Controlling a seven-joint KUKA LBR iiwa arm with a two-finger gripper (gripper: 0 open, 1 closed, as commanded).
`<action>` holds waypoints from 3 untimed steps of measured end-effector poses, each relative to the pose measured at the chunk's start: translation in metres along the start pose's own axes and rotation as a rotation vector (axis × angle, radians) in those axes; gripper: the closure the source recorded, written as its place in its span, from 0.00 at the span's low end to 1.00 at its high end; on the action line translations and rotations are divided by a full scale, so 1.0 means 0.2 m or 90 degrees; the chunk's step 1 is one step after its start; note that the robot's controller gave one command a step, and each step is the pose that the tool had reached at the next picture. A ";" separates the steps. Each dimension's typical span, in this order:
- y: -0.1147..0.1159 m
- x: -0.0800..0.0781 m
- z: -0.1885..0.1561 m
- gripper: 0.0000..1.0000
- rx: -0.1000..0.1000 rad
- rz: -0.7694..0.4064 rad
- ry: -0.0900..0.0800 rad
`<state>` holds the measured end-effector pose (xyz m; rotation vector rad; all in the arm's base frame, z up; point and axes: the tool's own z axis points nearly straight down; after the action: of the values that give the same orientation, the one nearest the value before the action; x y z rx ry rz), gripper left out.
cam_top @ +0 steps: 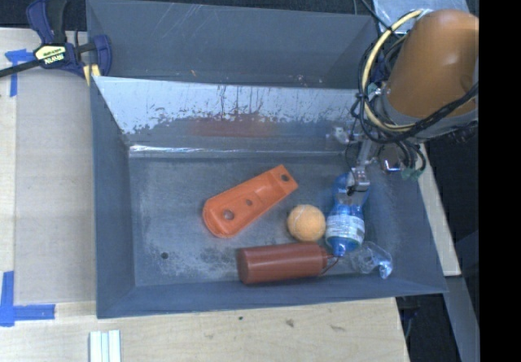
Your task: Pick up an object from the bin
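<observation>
My gripper (356, 181) hangs low at the right side of the bin, just above the upper end of a small clear plastic bottle with a blue label (345, 224). The bottle lies lengthwise against the right wall, and the gripper's tip is at or very near its top. An orange ball (306, 223) rests just left of the bottle. A dark red cylinder (282, 263) lies on its side in front of the ball, its right end close to the bottle's lower end.
A flat orange plastic piece with holes (247, 202) lies slanted in the middle of the bin floor. A crumpled clear thing with a blue bit (375, 261) sits in the front right corner. The arm's orange cover and cables hang over the right rim.
</observation>
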<state>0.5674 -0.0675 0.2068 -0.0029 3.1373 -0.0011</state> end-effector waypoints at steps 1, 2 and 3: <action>0.16 -0.04 0.42 0.00 0.001 -0.049 -0.005; 0.18 -0.12 0.55 0.00 -0.002 -0.023 -0.012; 0.43 -0.08 0.66 0.00 0.000 -0.060 -0.012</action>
<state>0.5834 0.0181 0.0739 -0.1499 3.1143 -0.0011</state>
